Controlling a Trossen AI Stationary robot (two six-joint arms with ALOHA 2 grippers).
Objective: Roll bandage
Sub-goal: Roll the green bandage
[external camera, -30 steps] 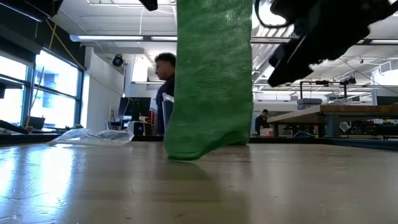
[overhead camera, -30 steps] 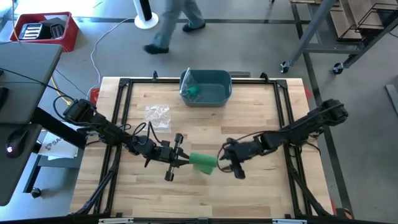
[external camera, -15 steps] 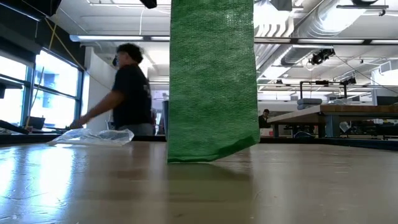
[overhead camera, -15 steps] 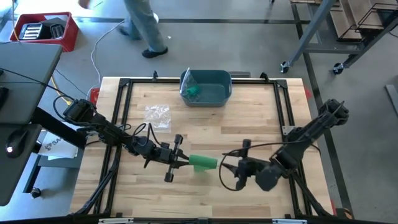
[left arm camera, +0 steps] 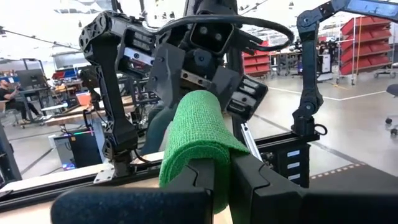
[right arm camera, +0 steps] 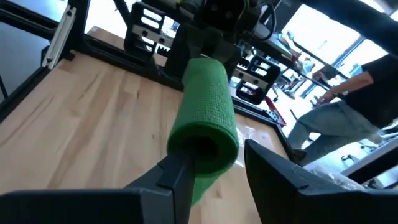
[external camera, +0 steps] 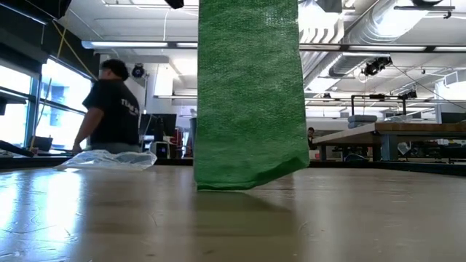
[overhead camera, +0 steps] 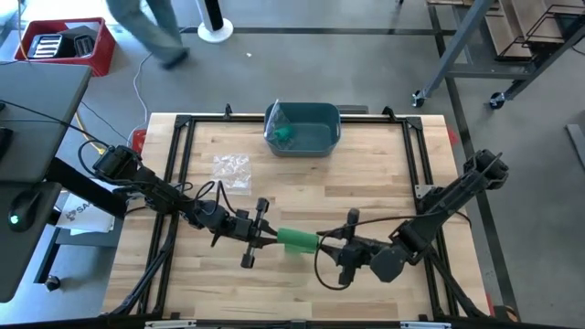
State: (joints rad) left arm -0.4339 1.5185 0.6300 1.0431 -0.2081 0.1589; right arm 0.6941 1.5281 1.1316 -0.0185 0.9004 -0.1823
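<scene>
The green bandage (overhead camera: 298,240) looks light, soft and springy, a crepe weave that should crush under pressure and cling to itself rather than slip, so I judge it is best held across the firm rolled body or at the open core, never by a loose layer that would peel away. It is held well above the desk (overhead camera: 366,183) near the middle of the front half, about six o'clock from the blue bin (overhead camera: 304,128) and four o'clock from the crumpled clear bag (overhead camera: 231,168). On the left, the left claw (overhead camera: 265,236) is clamped together on the roll's left end, the fabric bulging out past its fingers (left arm camera: 205,177) in the left wrist view. The roll reaches away from it toward three o'clock, where the right claw (overhead camera: 338,249) meets the free end with its fingers (right arm camera: 180,171) apart, one touching the rim of the core, the other standing clear of the roll
</scene>
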